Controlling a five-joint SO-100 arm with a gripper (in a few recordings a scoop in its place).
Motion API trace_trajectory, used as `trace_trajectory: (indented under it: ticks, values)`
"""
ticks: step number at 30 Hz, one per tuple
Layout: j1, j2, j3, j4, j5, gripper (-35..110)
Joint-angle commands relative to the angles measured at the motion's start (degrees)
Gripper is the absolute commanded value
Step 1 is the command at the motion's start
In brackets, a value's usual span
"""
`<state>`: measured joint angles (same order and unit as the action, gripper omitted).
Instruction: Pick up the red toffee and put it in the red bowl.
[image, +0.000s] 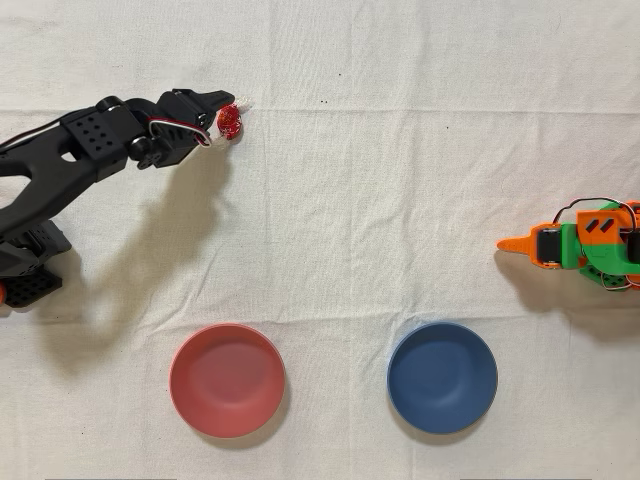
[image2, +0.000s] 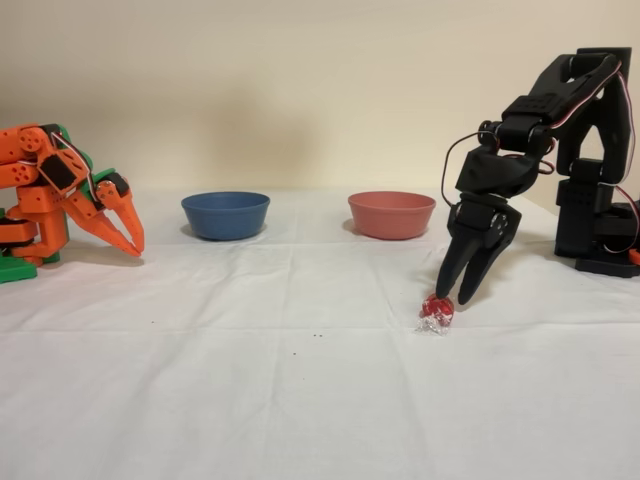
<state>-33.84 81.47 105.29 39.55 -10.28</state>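
One red toffee (image: 229, 121), two bowls and two arms are on the white cloth-covered surface (image: 400, 220). The two bowls are a red bowl (image: 227, 380) and a dark blue bowl (image: 442, 377), and both hold nothing (their insides show plain and bare from above). In the overhead view they sit side by side near the bottom edge, the red one to the left and the blue one to the right, apart from each other; in the fixed view they stand toward the back, blue on the left and red on the right. The toffee lies on the cloth well apart from both bowls, near the upper left in the overhead view and low in front of the red bowl, to its right, in the fixed view, its clear wrapper ends showing beside the shiny red foil. The black arm's pincer (image2: 453, 298) points down at the candy with its two fingers about half open, the tips at the top of the toffee on either side; whether they actually grip it I cannot tell, as the candy seems to rest on the cloth. The orange arm (image2: 60, 195) stands idle at the opposite side of the surface, far from the candy.
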Motion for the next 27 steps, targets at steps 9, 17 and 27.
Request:
trace_trajectory:
  ticks: [9,17,27]
  values:
    - [-0.8,-2.8,-5.1,-1.4,0.0,29]
    - [-0.3,-4.4,-5.3,-2.5,-0.6,29]
    - [1.6,-5.7,-7.0,-2.4,-2.5,30]
